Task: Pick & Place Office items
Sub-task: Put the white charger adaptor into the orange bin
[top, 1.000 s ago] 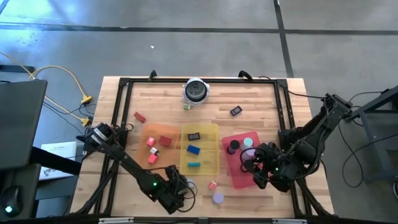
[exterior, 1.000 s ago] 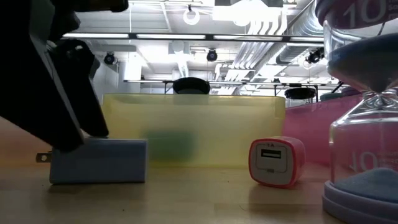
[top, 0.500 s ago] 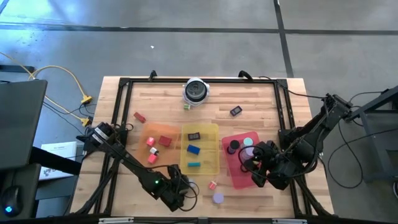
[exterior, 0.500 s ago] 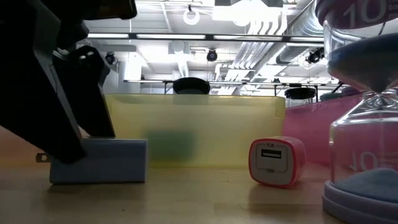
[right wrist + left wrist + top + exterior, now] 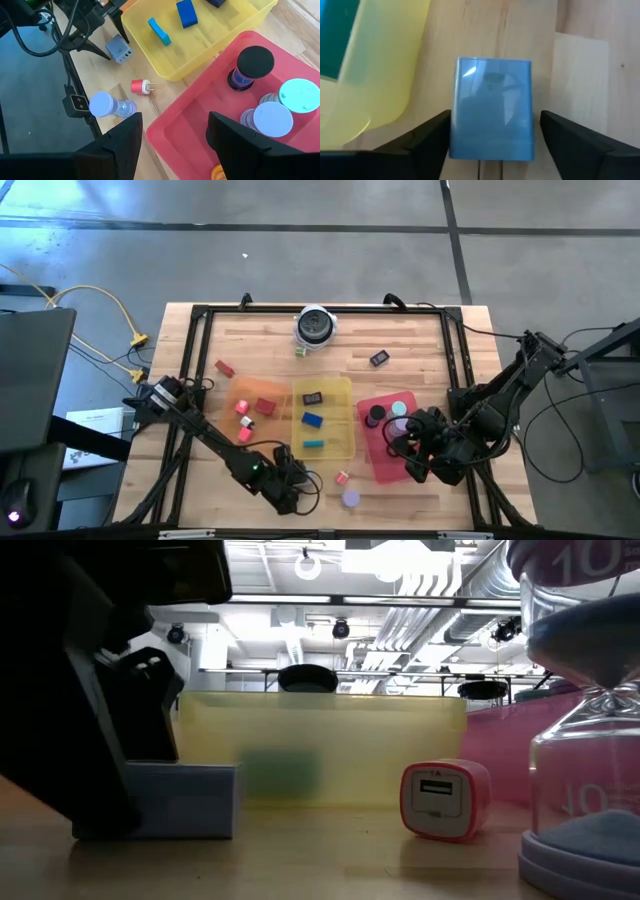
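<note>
Here, my left gripper (image 5: 490, 137) sits low at the near edge of the wooden bench (image 5: 420, 350), its fingers (image 5: 422, 140) spread wide on either side of a pale blue rectangular charger block (image 5: 492, 107), lying flat just beside the translucent yellow plastic tray (image 5: 345, 395). My right gripper (image 5: 172, 132) hovers over the translucent red tray (image 5: 200, 135), fingers partly apart, holding nothing.

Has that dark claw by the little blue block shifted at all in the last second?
Yes. In the low view the left gripper has moved mainly down, now straddling the small light-blue rectangular block, which has not moved.
</note>
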Controlling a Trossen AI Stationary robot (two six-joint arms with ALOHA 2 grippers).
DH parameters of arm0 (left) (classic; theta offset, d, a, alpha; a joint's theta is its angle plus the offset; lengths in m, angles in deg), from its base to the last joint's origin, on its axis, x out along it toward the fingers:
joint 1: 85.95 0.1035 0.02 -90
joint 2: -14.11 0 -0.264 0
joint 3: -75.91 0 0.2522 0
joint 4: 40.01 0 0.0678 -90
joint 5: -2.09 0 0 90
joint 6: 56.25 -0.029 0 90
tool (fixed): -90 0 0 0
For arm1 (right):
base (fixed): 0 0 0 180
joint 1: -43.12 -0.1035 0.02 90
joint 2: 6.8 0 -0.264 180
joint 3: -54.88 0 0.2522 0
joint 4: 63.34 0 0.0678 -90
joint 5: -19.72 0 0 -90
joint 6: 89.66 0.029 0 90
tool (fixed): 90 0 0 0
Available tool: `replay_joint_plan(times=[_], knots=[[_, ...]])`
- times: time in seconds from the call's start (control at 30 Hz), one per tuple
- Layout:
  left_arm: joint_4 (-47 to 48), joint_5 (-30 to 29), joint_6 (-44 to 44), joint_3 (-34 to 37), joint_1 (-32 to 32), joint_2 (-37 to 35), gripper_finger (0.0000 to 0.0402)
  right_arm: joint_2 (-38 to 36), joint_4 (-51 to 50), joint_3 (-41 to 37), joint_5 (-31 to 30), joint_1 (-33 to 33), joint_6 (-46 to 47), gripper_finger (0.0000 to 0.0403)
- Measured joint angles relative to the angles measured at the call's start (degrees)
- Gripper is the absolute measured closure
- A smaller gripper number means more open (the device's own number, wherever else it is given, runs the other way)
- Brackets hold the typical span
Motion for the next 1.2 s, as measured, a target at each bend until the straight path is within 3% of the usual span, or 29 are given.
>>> replay_joint_plan(times=[0.2, 0.47, 0.87, 1.1, 1.2], knots=[[-0.12, 0.20, -0.82, 0.02, 0.26, 0.00, 0.0199, 0.00, 0.02, 0.00, 0.04, 0.00, -0.17, 0.0186], [0.53, 2.21, -0.07, 0.03, 0.23, -1.37, 0.0201, 0.00, 0.06, 0.00, 0.04, -0.02, -0.20, 0.0186], [7.00, 1.19, 1.35, -0.66, 0.23, -15.26, 0.0201, 0.02, 1.02, 0.00, 0.39, -0.51, -1.39, 0.0186], [19.40, -2.91, 13.00, -1.00, 0.35, -25.08, 0.0201, 0.02, 1.31, 0.00, -0.15, -1.73, -2.08, 0.0186], [30.76, -3.64, 23.04, -1.02, 0.47, -27.96, 0.0201, 0.02, 1.31, 0.00, -0.10, -1.68, -2.56, 0.0186]])
